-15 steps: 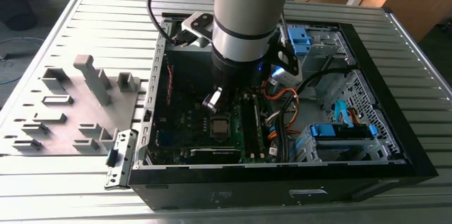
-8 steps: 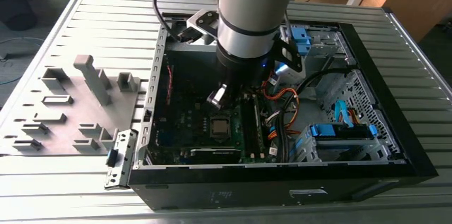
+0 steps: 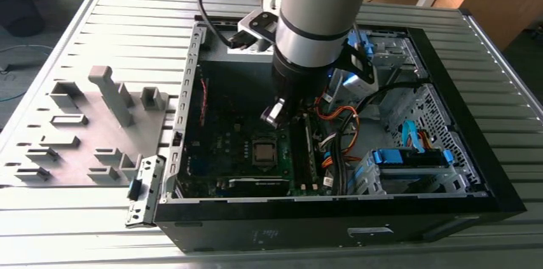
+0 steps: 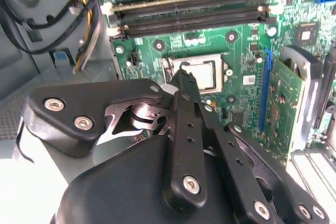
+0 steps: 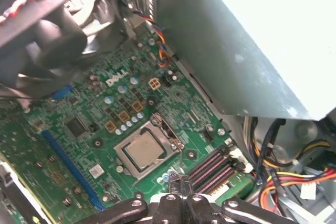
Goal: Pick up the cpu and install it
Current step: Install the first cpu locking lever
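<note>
Shows the end effector [image 3: 273, 115] hanging low inside the open black computer case [image 3: 322, 210], over the green motherboard [image 3: 222, 154], with the grey arm reaching down from above. Puts the fingertips pressed together in both wrist views, with nothing visible between them, tips pointing down at the board [image 5: 79, 145]. Places the cpu [image 3: 264, 150] flat in its square socket near the middle of the motherboard, silvery-grey top facing up, framed by the metal socket bracket [image 5: 123, 162]. Sets the closed end effector [image 5: 177, 179] apart from the cpu [image 5: 144, 149], raised above the board, just beside the socket on the side nearer the memory slots [image 5: 210, 169]. Gives, in the second wrist view, the end effector [image 4: 181, 75] partly overlapping the socket's edge, the cpu [image 4: 203, 72] bright beyond it, and two long dark memory slots [image 4: 194, 19] farther on. Marks a long blue expansion slot [image 4: 264, 93] beside the socket, and a large grey metal box [image 5: 236, 40] rising at the board's edge. Shows bundled orange, yellow and black cables [image 3: 339, 119] toward the exterior view's right. Rests the case on a ribbed metal table [image 3: 85, 234], with a grey fixture plate [image 3: 85, 132] lying toward the exterior view's left.
</note>
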